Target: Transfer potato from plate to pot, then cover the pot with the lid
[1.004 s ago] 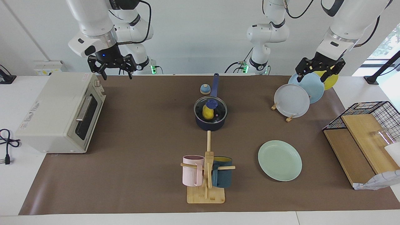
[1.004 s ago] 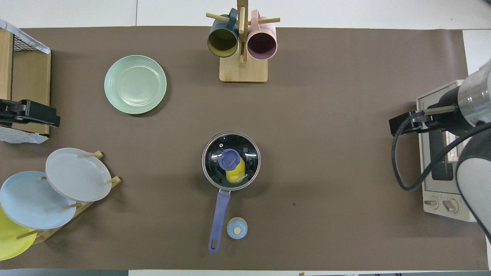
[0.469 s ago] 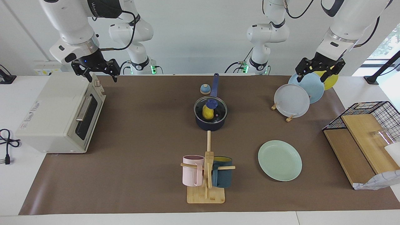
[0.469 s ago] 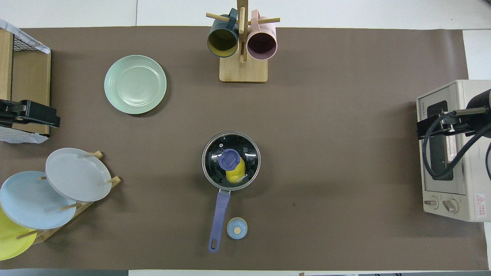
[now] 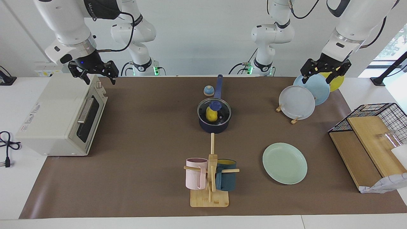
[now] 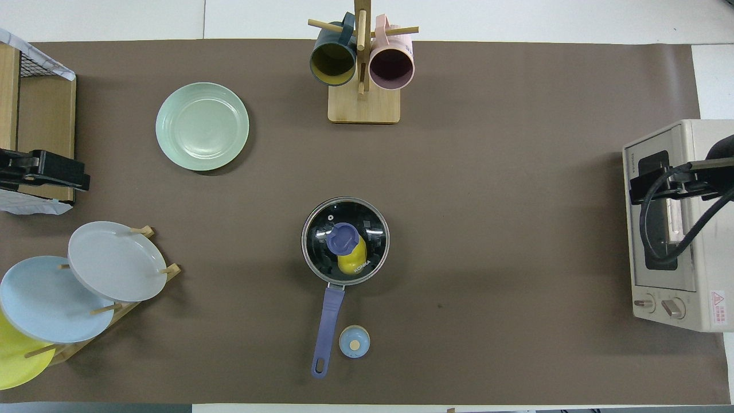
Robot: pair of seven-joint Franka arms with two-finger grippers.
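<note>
The navy pot point(image 5: 213, 127) stands mid-table with its handle point(image 5: 218, 86) toward the robots. The glass lid point(image 5: 223, 112) with its blue knob sits on the pot. The yellow potato point(image 5: 211, 115) lies inside, seen through the glass; it also shows in the overhead view point(image 6: 351, 263). The mint-green plate point(image 5: 284, 163) lies bare, farther from the robots than the pot and toward the left arm's end. My right gripper point(image 5: 93, 76) is open and empty, up over the toaster oven. My left gripper point(image 5: 321, 76) is open and empty, up beside the plate rack.
A toaster oven point(image 5: 60, 114) stands at the right arm's end. A mug tree point(image 5: 210, 194) with a pink and a teal mug stands farther out than the pot. A plate rack point(image 5: 297, 101), a wire basket with boards point(image 5: 375, 140) and a small bell-shaped knob point(image 5: 208, 91) are also here.
My right gripper has moved away from over the mat toward the right arm's end and now hangs over the toaster oven. The left arm, pot, lid and potato have not moved.
</note>
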